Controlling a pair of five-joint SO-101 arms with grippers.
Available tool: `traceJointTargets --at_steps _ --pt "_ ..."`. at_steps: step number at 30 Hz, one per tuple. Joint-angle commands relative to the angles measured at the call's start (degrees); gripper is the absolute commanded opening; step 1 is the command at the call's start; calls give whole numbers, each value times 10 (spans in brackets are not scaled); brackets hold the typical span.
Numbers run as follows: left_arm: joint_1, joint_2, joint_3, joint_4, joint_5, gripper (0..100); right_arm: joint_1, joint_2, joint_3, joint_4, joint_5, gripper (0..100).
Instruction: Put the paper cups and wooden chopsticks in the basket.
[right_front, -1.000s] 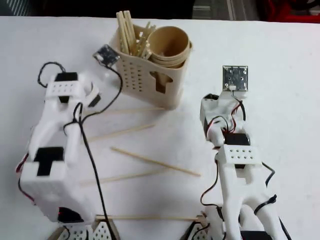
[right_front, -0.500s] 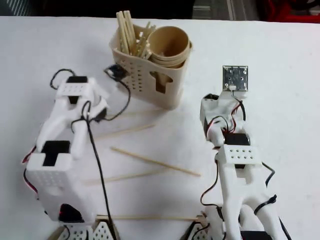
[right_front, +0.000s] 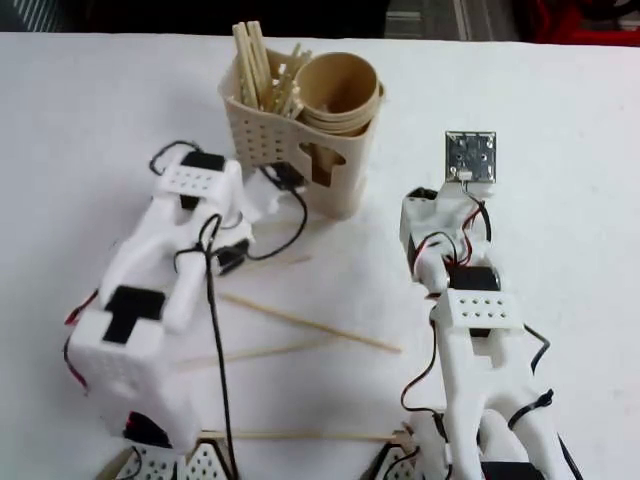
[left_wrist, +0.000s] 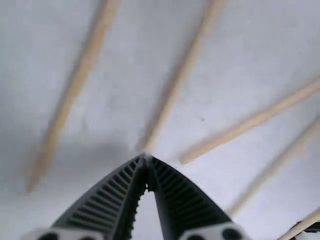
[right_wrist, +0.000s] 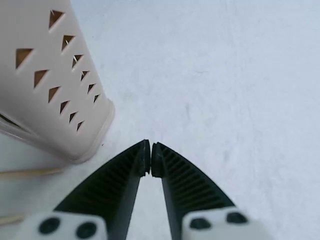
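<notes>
**Cups and some sticks in the basket, more sticks on the table**

The cream basket (right_front: 262, 150) stands at the upper middle of the high view, on the white table (right_front: 560, 120). It has rows of little holes in its wall. In its right side sits a stack of paper cups (right_front: 338, 92), one inside the other. In its left side a bunch of wooden chopsticks (right_front: 262, 72) stands on end and pokes up over the rim. Several loose chopsticks (right_front: 310, 322) lie flat on the table below the basket, in the middle and lower part of the frame, spread apart. The left gripper (left_wrist: 146, 161) is pinched tight with nothing in it, its tip near the end of one stick. The right gripper (right_wrist: 150, 159) is pinched closed too and holds nothing, near the basket's bottom corner.
</notes>
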Motion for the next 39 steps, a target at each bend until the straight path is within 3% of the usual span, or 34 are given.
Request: traceJointTargets --at_steps 1,8,12,14,23,28,34,39 --pt "-21 -87 3 -44 11 23 6 -15 -4 -9 -3 21" --pt "-68 -66 89 -298 14 23 6 -15 -4 -9 -3 21" --pt "-70 -15 111 -363 15 23 6 -15 -4 -9 -3 21" --pt "-70 -2 91 -340 15 23 6 -15 -4 -9 -3 21" --pt "-26 51 18 -94 10 23 6 -15 -4 -9 -3 21" --pt "11 52 18 -13 10 22 6 -15 -4 -9 -3 21" --pt "30 -40 19 41 10 22 6 -15 -4 -9 -3 21" --pt "25 -124 25 -14 9 23 6 -15 -4 -9 -3 21"
